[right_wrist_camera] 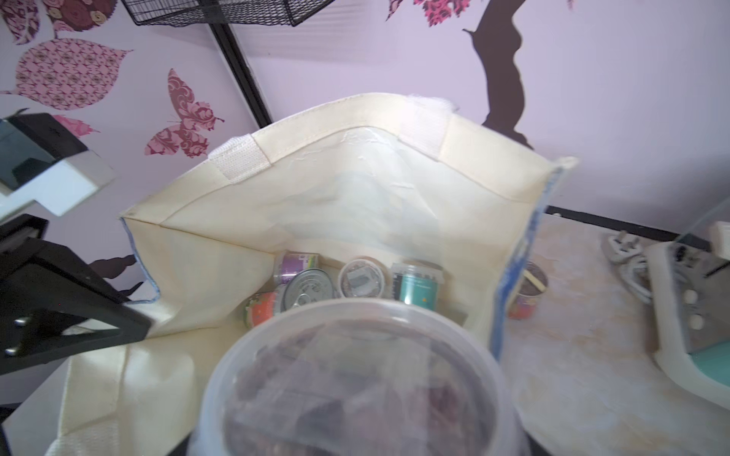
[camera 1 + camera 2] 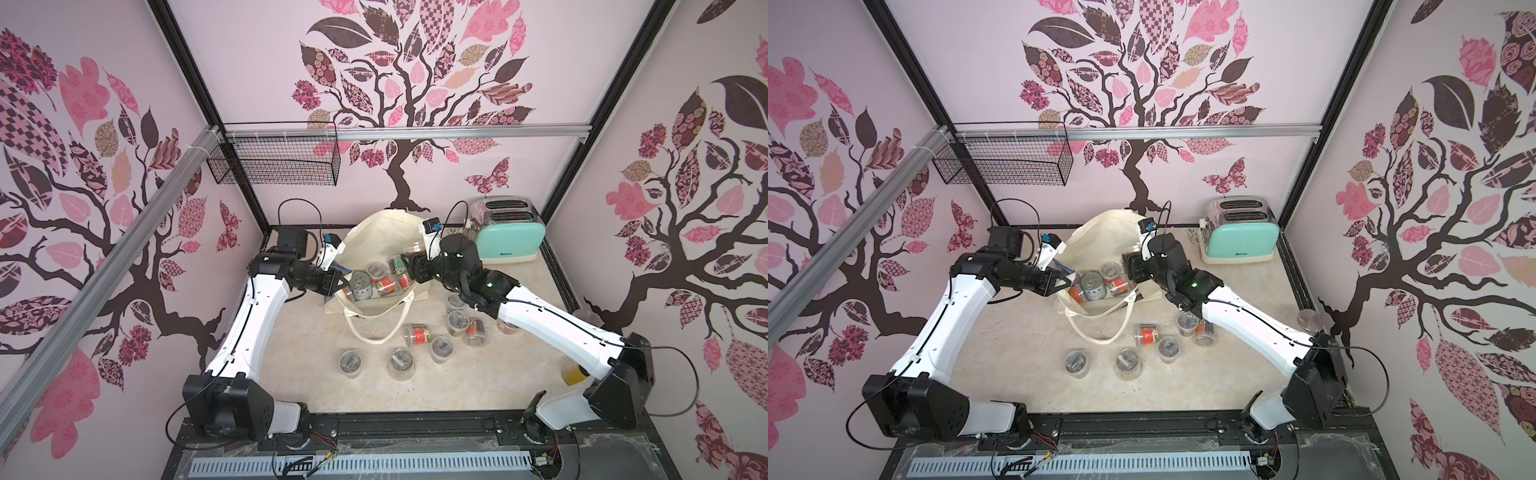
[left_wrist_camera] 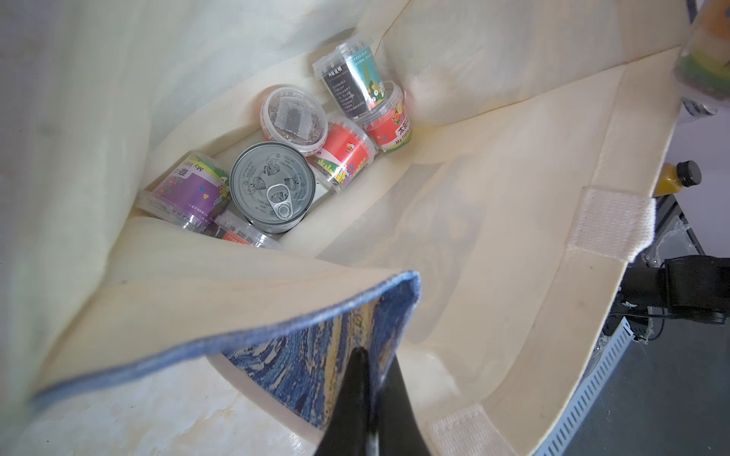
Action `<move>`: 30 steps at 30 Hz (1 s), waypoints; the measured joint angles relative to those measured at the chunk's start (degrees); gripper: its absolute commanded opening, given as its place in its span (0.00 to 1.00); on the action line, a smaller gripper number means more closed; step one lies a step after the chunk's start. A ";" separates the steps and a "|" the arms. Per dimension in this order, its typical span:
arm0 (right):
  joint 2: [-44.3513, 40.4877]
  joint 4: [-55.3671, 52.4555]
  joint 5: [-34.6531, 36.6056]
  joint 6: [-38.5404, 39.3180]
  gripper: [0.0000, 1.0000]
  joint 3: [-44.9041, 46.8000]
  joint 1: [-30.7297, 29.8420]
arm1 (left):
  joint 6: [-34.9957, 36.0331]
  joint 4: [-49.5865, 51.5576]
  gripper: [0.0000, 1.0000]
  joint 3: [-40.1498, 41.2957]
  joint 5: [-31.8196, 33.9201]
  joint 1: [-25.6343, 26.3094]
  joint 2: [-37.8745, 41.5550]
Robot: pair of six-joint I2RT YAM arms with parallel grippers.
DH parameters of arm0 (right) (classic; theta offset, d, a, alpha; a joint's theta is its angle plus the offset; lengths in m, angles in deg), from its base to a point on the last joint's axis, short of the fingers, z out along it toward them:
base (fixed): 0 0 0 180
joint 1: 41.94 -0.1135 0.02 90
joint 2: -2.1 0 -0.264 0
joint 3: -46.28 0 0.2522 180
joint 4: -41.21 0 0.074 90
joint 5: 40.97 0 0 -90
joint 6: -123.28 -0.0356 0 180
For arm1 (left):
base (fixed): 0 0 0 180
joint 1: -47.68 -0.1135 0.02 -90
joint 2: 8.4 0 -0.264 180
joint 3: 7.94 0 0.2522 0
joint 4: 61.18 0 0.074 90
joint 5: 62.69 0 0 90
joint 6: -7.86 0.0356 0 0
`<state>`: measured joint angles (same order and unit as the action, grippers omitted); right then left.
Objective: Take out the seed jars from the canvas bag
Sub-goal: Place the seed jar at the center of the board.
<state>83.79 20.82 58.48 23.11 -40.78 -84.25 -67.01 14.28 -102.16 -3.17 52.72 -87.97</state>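
The canvas bag (image 2: 374, 232) (image 2: 1100, 232) lies open at the back middle of the table, mouth toward the front. My left gripper (image 2: 338, 282) (image 3: 377, 355) is shut on the blue printed edge of the bag's left side (image 3: 355, 316), holding it up. Inside lie several seed jars: a purple one (image 3: 189, 189), a red one (image 3: 343, 154), a dark-and-teal one (image 3: 351, 83) and one showing its clear lid (image 3: 294, 118). My right gripper (image 2: 409, 268) (image 2: 1129, 266) hovers at the bag's right rim, shut on a seed jar (image 1: 355, 379) whose lid hides the fingers.
A metal pull-tab tin (image 3: 270, 185) lies among the jars in the bag. Several seed jars (image 2: 440, 349) stand or lie on the table in front of the bag. A mint toaster (image 2: 505, 232) stands at the back right, and a wire basket (image 2: 274, 164) hangs on the back wall.
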 measured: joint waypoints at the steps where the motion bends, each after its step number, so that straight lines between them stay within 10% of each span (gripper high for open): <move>1: -1.25 0.07 1.05 0.63 0.68 1.16 0.50 | -0.17 0.07 0.00 -0.33 0.22 0.00 -0.20; 30: -7.63 -11.10 5.81 -14.49 0.69 27.43 19.52 | -1.60 1.49 0.00 -4.50 1.70 0.15 -3.39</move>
<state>76.16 9.72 64.30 8.61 -13.35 -64.73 -68.60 15.76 -106.67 -1.46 52.87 -91.36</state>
